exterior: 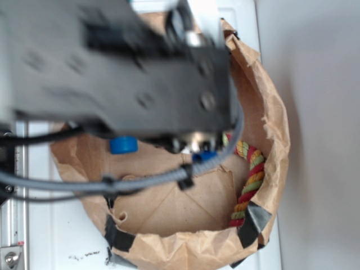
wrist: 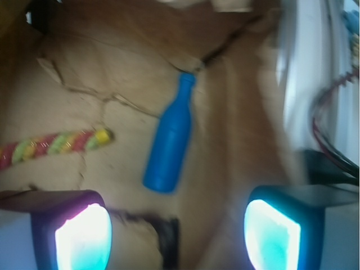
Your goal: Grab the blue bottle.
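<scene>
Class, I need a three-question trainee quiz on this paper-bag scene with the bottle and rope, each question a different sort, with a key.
1. True or false: in the wrist view the blue bottle lies on its side on the brown paper bag.
2. Which toy lies beside the bottle? A) the multicoloured rope B) a red ball C) a spoon
3. Fill in: the tool is ____, with nothing between its fingers.

Key: 1 true; 2 A; 3 open.

- The blue bottle: smooth, matt plastic.
- The rope: twisted fibre strands, rough-looking.
- The bag: crinkled brown paper, matt, patched with black tape.
- The arm housing: dull black, with metal screws.
</scene>
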You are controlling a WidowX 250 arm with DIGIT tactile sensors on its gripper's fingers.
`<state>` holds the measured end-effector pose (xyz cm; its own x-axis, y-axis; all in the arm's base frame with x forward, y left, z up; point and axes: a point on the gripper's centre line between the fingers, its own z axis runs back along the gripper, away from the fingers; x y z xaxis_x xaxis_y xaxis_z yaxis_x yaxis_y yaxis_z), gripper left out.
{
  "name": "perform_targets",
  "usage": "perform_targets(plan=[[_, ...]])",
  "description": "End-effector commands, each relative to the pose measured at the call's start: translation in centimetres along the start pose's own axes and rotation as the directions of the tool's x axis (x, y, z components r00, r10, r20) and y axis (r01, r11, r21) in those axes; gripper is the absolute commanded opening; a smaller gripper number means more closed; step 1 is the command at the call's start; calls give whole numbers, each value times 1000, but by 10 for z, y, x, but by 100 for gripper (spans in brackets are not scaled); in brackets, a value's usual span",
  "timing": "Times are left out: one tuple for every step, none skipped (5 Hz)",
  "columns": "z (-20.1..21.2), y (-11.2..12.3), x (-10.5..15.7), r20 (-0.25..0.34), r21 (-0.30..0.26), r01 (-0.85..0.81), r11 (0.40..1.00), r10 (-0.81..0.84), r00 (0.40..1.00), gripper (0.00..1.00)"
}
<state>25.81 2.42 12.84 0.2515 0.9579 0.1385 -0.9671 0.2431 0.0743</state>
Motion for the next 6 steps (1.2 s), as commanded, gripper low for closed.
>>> perform_targets(plan=[[-49, -10, 22, 94, 37, -5, 999, 2, 996, 100], [-67, 30, 11, 126, 103, -17, 995, 4, 992, 100], [-73, 54, 12, 169, 110, -9, 994, -10, 986, 100], [-64, 75, 7, 135, 74, 23, 997, -32, 990, 100], [-64, 57, 31, 115, 51, 54, 997, -60, 992, 100], [-71, 55, 32, 125, 60, 57, 997, -64, 990, 100]])
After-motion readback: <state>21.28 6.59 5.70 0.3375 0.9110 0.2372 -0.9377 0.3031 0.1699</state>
